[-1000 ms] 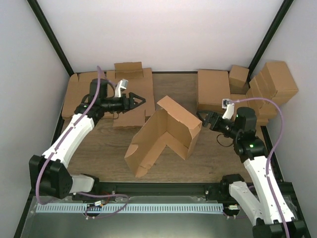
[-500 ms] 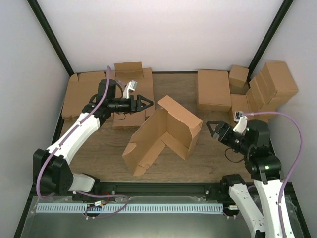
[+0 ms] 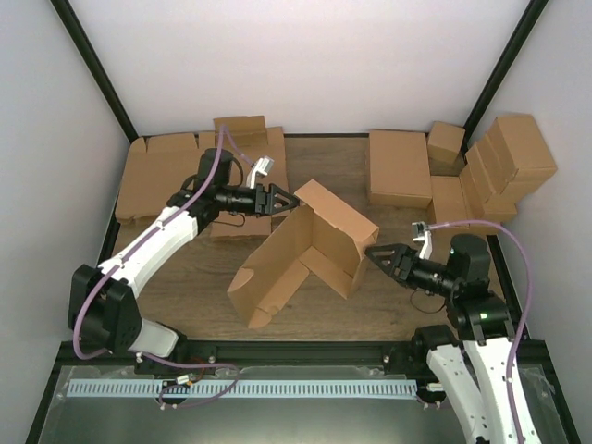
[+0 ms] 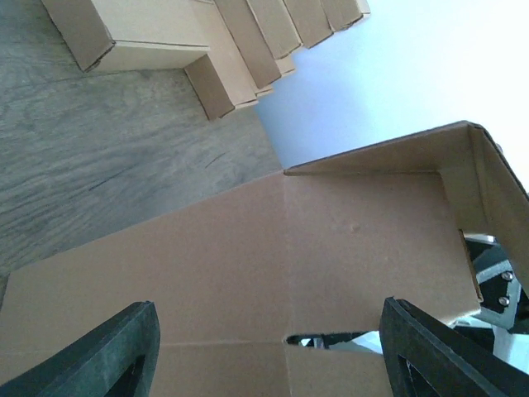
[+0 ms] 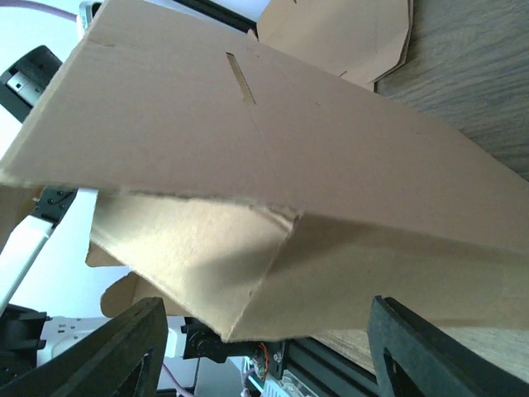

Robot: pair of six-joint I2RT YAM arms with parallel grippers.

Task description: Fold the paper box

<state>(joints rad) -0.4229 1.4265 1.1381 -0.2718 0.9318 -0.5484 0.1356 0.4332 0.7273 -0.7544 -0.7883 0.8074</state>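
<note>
The paper box stands half folded mid-table, brown cardboard with upright walls and a long panel reaching toward the front left. My left gripper is open, its tips right at the box's back-left wall. In the left wrist view the box wall fills the space ahead of the open fingers. My right gripper is open, just off the box's right wall. In the right wrist view the box looms close above the open fingers.
Flat cardboard blanks lie at the back left under the left arm. Finished brown boxes are stacked at the back right, with a flat box beside them. Black frame posts stand in both rear corners.
My left gripper has moved right, up to the box's back-left wall. My right gripper drew back and lower, then came left toward the box's right wall. The box shifted slightly.
</note>
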